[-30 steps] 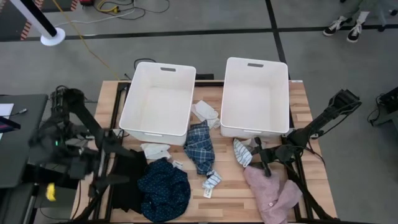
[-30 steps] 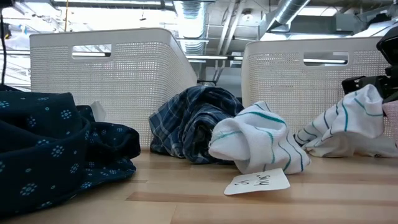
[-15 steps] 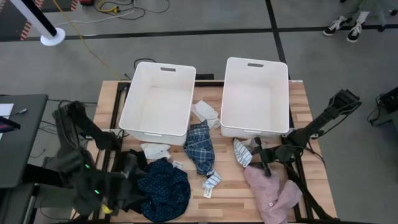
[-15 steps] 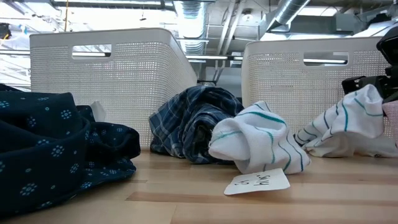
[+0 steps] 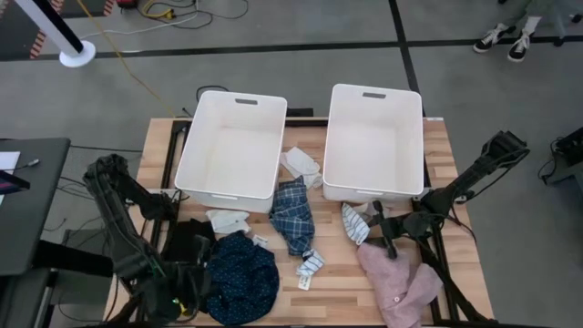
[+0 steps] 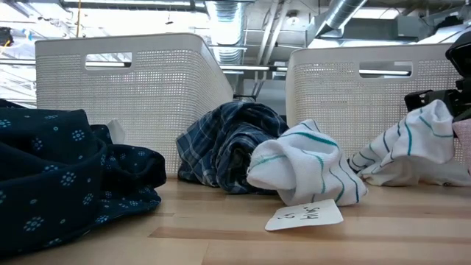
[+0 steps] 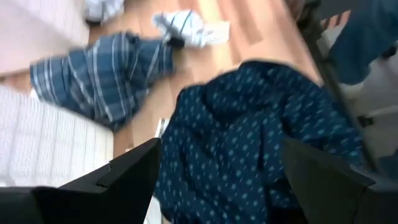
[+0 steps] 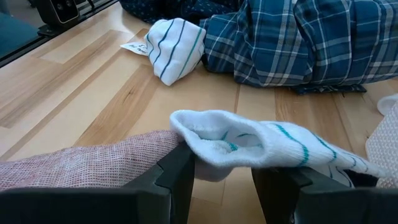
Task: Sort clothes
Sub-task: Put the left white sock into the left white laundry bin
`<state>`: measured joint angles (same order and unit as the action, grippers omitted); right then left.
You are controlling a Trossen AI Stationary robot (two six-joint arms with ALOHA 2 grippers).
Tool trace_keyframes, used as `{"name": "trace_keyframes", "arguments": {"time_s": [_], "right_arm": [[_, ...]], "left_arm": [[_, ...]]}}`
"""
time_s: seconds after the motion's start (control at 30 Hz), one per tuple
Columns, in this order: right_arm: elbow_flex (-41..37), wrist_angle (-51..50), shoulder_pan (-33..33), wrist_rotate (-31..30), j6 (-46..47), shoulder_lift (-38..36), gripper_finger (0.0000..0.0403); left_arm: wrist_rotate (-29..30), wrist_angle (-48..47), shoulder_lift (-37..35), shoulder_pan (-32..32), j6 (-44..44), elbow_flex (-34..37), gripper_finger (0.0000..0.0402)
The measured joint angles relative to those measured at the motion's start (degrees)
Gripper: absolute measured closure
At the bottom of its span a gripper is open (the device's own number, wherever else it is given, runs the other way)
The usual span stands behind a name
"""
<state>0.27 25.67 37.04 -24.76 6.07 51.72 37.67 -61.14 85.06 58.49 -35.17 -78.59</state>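
My left arm reached from its base at 9 o'clock down toward 7 o'clock, wrist bent low over the table's near corner. My left gripper (image 7: pixel 214 180) hung there with its fingers (image 7: pixel 124 171) spread wide and nothing between them. My right arm ran from 3 o'clock in toward the table's middle, forearm nearly level and wrist low. My right gripper (image 8: pixel 221 165) sat close to the tabletop, its fingers (image 8: pixel 177 177) parted, with a sock (image 8: pixel 249 146) draped across the gap.
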Motion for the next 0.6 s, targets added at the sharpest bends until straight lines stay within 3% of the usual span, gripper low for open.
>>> {"name": "trace_keyframes", "arguments": {"time_s": [0.43, 0.6], "right_arm": [[0.00, 0.00, 0.00, -0.01, 0.00, 0.00, 0.0233], [0.00, 0.00, 0.01, 0.00, 0.00, 0.00, 0.0233]], "left_arm": [[9.09, 13.43, -0.38, -6.40, -15.42, 18.86, 0.0082], [10.12, 16.15, -0.38, -10.38, -22.02, 24.60, 0.0082]]}}
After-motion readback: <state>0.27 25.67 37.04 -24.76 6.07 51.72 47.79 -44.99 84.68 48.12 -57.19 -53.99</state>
